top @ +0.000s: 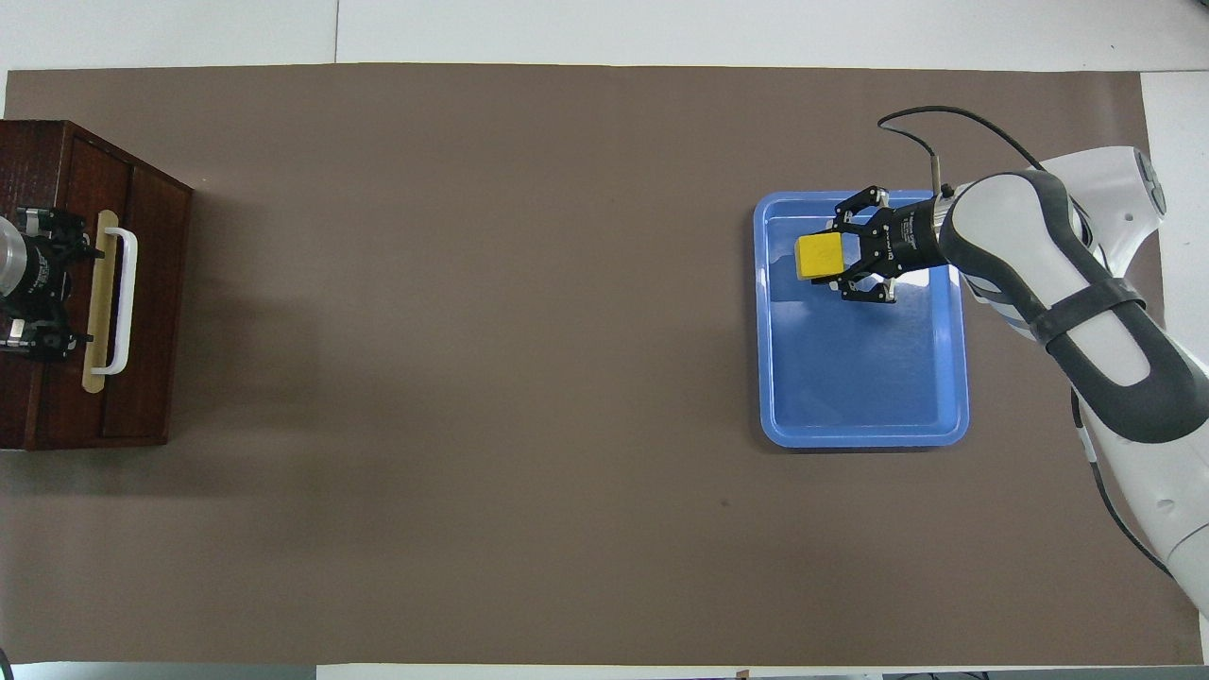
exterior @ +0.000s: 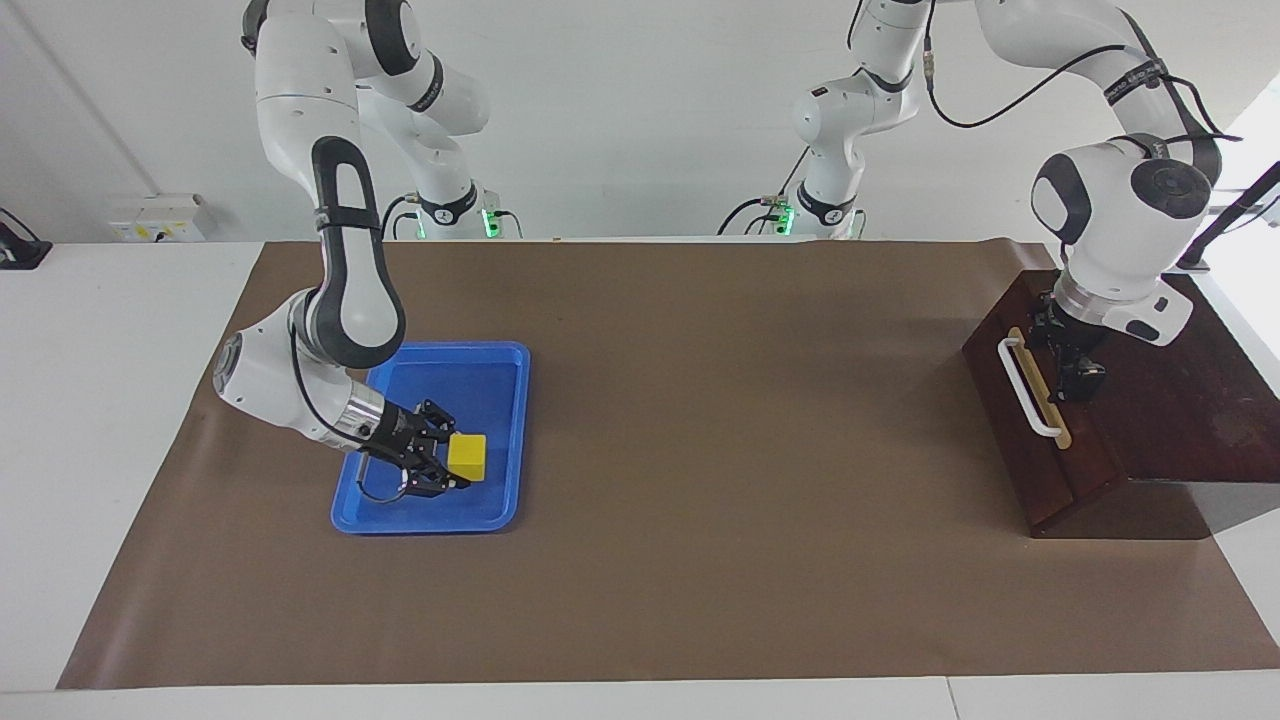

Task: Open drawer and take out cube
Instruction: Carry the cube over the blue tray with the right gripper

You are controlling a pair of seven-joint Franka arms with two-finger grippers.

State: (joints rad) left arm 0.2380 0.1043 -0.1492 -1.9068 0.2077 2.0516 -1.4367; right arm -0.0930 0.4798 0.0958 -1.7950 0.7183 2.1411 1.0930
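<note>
The dark wooden drawer (exterior: 1078, 462) sits shut in its box at the left arm's end of the table, and no pale interior shows. Its white bar handle (exterior: 1030, 388) is also seen in the overhead view (top: 126, 302). My left gripper (exterior: 1078, 383) hangs open over the box's front edge just above the handle, and appears in the overhead view (top: 66, 283). The yellow cube (exterior: 468, 456) is between the fingertips of my right gripper (exterior: 452, 460), low in the blue tray (exterior: 430, 527). The overhead view shows the cube (top: 818, 256) and the right gripper (top: 838, 257).
The blue tray (top: 864, 439) lies toward the right arm's end of the table on a brown mat (exterior: 740, 420) that covers most of the table. The drawer box (top: 38, 416) stands on the mat's edge at the left arm's end.
</note>
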